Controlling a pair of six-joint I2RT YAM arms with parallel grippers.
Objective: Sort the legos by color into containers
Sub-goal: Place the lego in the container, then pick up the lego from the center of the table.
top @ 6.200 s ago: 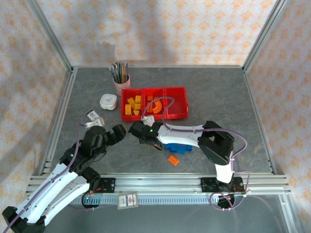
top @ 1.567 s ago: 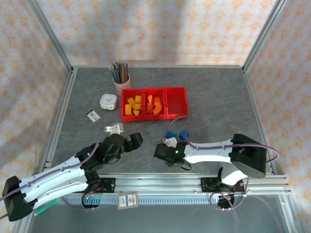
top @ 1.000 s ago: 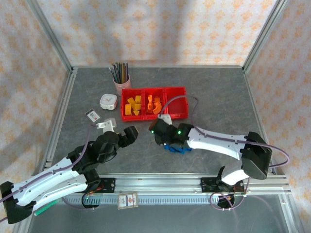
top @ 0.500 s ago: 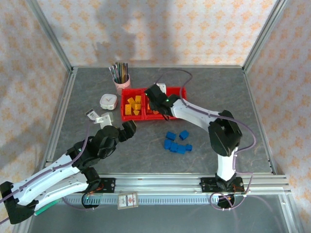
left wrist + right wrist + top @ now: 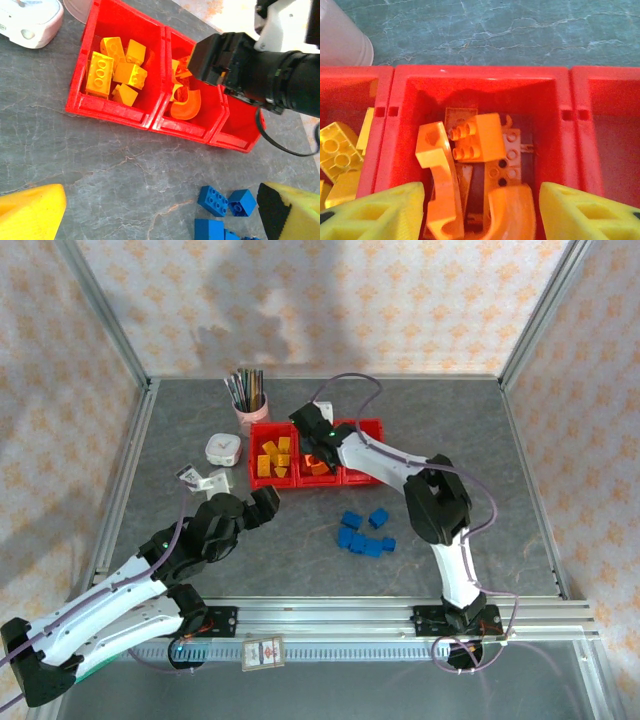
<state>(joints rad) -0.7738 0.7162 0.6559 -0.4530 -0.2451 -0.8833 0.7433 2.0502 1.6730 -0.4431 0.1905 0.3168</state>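
- Legos first: the orange legos [image 5: 475, 136] lie in the middle one of three red containers [image 5: 115, 111]. There are about five pieces: two curved arches, the rest blocks and flat plates heaped together.
- Change: moments ago the right gripper [image 5: 480, 220] was low over the near part of the table [image 5: 300, 570]. Now it hangs above the middle container, fingers partly open with nothing between them. The loose orange piece that lay by the blue group is gone from the table, so it has most likely just been dropped in.
- Meaning: orange looks finished, and yellow too; only blue is left to sort.
- Yellow legos [image 5: 100, 72]: about six blocks, all in the left container.
- Blue legos [image 5: 360, 542]: about six blocks, clustered on the table just in front of the containers. The exact count is hard to tell where they touch. The right container, presumably theirs, holds no piece that I can see.
- Left gripper [image 5: 262, 505]: fingers apart and empty. It hovers over the table in front of the left container, much where it was half a second ago.
- Further out: one pink cup of pens [image 5: 248, 400] and one white round gadget [image 5: 223, 448] stand left of the containers.
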